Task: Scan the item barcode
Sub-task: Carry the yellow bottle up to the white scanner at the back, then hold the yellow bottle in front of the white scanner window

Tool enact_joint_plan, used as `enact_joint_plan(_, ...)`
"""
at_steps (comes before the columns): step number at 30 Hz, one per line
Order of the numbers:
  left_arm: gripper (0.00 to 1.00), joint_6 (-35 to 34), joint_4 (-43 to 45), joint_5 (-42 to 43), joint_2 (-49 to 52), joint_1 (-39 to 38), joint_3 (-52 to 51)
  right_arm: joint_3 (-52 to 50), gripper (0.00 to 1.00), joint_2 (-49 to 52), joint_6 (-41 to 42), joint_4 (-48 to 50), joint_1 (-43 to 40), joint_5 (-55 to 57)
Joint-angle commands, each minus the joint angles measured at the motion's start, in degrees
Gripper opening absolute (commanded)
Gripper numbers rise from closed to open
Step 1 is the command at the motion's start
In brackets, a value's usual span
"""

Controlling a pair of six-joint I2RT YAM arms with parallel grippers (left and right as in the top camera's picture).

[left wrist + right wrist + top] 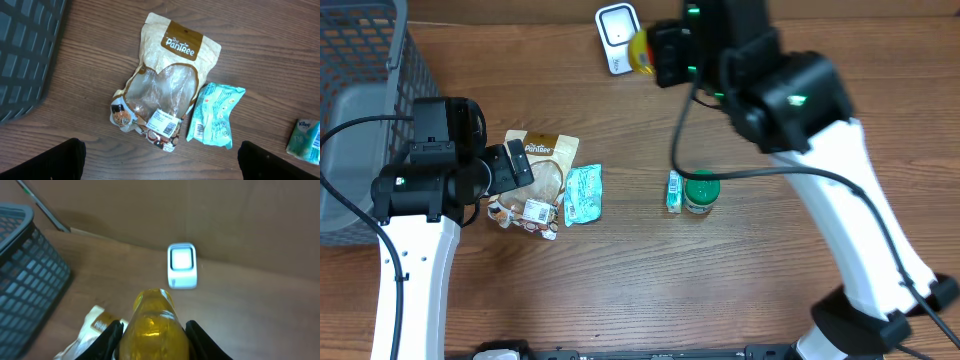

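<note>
Yellow bottle (155,307) in the right claw (155,327), near the white scanner (181,266).

Bottle (640,50) beside scanner (616,35) — pouch (545,165) near basket (360,60).

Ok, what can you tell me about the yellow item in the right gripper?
The yellow item is a glossy, amber-yellow, plastic-looking bottle shape with a rounded end. The right gripper clamps its sides between both fingers, rounded end aimed toward the white scanner, apart from it. No barcode shows; overhead, only a yellow sliver peeks past the gripper.
</note>
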Motion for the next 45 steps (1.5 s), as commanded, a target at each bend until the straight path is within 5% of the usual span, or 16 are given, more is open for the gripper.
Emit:
enact_joint_plan(1,1.0,0.5,0.04,-0.35,0.11,-0.39,0.55,-0.04,0.26,3.98,-9.44,5.51,3.13,8.07)
enact_joint_plan(12,1.0,0.5,0.04,-0.37,0.11,-0.39,0.55,-0.02,0.27,19.23,-42.97,13.0,3.72,10.45)
enact_joint_plan(20,0.99,0.5,0.04,-0.37,0.11,-0.39,0.55,-0.02,0.29,25.7,-48.57,26.51,2.71,13.84)
enact_joint_plan(45,0.99,0.52,0.04,-0.37,0.13,-0.39,0.55,-0.04,0.3,34.27,-43.6,47.82,-4.87,4.33)
